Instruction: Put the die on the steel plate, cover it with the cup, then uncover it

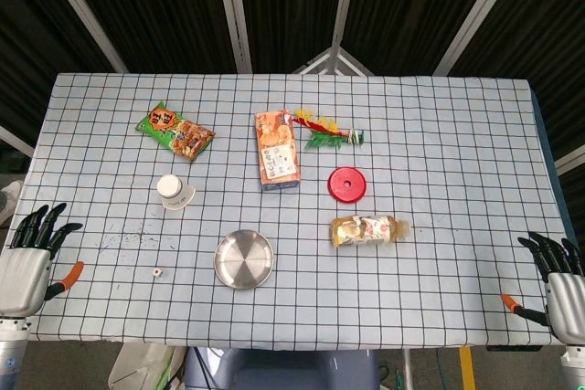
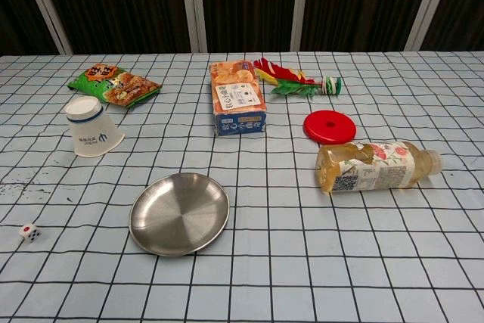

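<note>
A small white die (image 1: 157, 272) (image 2: 29, 233) lies on the checked cloth, left of the round steel plate (image 1: 243, 258) (image 2: 179, 212), which holds nothing. A white paper cup (image 1: 175, 193) (image 2: 91, 131) stands upside down behind the die, left of the plate. My left hand (image 1: 29, 258) hovers at the table's left front edge, fingers spread, holding nothing. At the right front edge my right hand (image 1: 559, 282) likewise has its fingers apart and nothing in it. Neither hand shows in the chest view.
Behind the plate stands an orange and blue snack box (image 1: 277, 150) (image 2: 238, 97). A green chip bag (image 1: 175, 131) (image 2: 113, 83) lies at the back left. A red lid (image 1: 346, 183) (image 2: 330, 126), a lying drink bottle (image 1: 366, 229) (image 2: 374, 166) and a feathered shuttlecock toy (image 1: 329, 131) (image 2: 295, 81) occupy the right.
</note>
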Robot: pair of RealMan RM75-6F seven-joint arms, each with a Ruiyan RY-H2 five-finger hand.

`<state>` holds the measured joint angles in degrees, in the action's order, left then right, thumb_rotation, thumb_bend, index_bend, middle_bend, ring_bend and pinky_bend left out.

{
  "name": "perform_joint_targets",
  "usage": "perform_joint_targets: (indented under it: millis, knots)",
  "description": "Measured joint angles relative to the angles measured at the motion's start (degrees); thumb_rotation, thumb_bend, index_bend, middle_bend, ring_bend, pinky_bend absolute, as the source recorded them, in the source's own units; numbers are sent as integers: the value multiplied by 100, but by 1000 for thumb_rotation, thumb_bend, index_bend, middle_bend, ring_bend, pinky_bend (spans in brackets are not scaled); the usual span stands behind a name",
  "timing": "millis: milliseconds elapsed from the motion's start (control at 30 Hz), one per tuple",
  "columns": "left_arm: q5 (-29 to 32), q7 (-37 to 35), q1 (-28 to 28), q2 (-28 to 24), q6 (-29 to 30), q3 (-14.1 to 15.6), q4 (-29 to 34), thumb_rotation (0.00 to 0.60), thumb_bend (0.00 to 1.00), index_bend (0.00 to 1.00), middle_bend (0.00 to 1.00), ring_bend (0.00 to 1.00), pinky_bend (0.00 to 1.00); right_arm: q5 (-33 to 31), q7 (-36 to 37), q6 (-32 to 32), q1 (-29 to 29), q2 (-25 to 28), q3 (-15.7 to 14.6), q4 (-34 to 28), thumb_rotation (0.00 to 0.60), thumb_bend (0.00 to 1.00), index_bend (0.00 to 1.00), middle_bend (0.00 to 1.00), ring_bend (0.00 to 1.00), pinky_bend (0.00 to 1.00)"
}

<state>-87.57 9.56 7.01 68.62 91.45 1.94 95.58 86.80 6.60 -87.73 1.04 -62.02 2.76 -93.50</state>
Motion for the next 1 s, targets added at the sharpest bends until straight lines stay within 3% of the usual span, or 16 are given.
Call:
perform_joint_targets:
  millis: [1000]
  knots:
    - [198, -271, 100, 25, -487, -203, -128, 600, 415, 284, 93, 0, 93, -155, -125, 127, 0, -35, -20, 72, 600, 56, 199, 141, 131, 0]
